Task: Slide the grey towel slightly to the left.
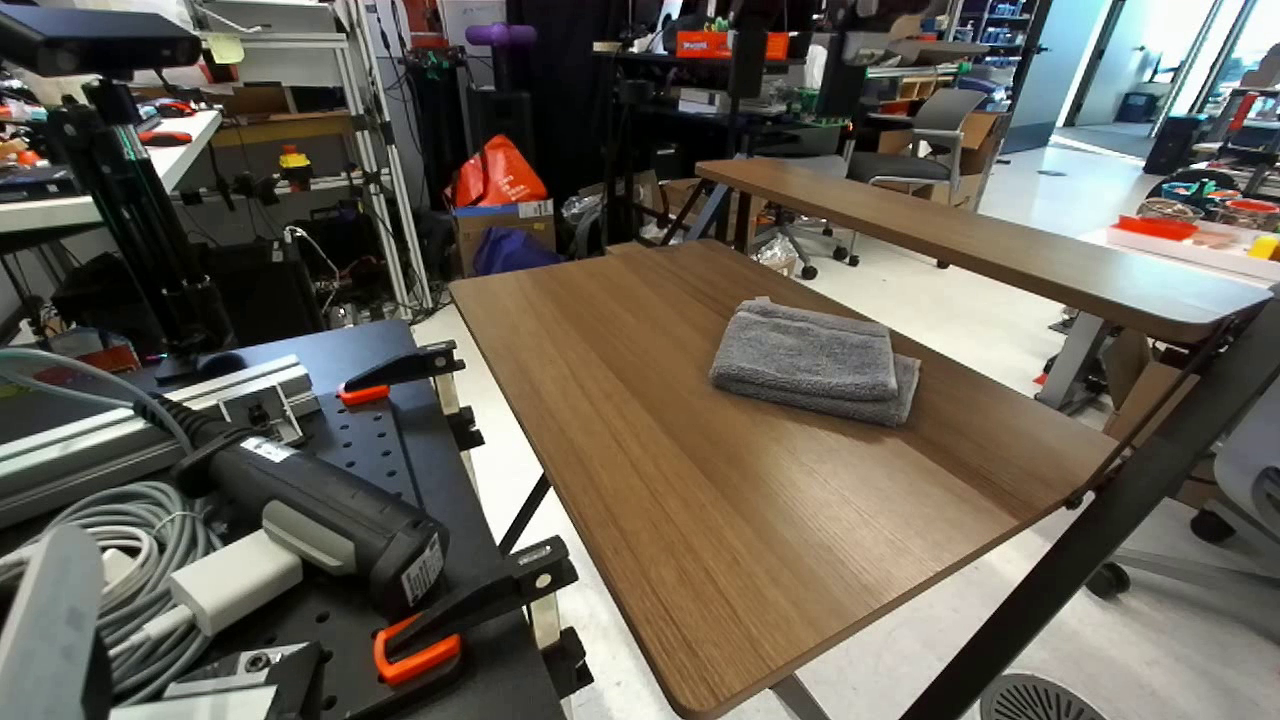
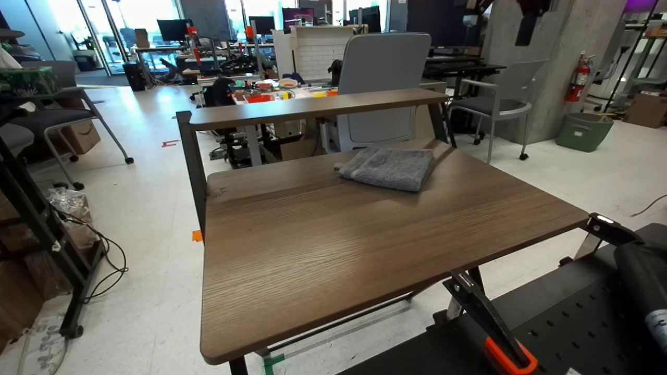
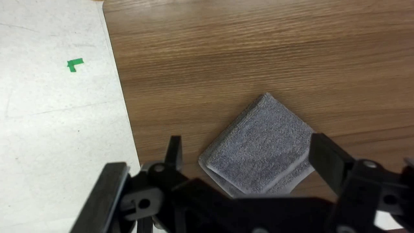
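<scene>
The grey towel lies folded, flat and slightly rumpled on the brown wooden tabletop. In an exterior view the towel sits toward the table's far side, near the raised shelf. In the wrist view the towel lies below and between the fingers, turned like a diamond, its lower corner hidden by the gripper body. My gripper is open and empty. In one exterior view its dark fingers hang at the top edge, well above the table; they also show there.
A raised wooden shelf runs along one side of the table; it also shows in an exterior view. A black mounting plate with orange-tipped clamps stands beside the table. The table's edge and white floor show in the wrist view.
</scene>
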`<state>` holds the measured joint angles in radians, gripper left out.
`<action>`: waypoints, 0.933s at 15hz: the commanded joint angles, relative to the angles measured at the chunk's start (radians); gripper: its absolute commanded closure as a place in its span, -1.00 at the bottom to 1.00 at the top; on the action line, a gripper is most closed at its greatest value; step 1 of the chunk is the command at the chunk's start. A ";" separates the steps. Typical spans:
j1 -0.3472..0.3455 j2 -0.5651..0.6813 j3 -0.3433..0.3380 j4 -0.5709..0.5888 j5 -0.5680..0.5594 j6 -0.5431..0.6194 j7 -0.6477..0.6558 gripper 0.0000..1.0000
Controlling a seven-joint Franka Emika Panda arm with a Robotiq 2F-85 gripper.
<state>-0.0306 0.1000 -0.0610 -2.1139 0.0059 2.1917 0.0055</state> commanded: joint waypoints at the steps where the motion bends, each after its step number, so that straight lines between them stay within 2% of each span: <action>1: 0.008 0.166 0.018 0.198 -0.016 -0.066 0.022 -1.00; 9: 0.057 0.445 0.047 0.451 -0.029 -0.086 0.037 -1.00; 14: 0.102 0.587 0.037 0.577 -0.057 -0.076 0.104 -1.00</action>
<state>0.0494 0.5941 -0.0173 -1.6498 -0.0233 2.1423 0.0662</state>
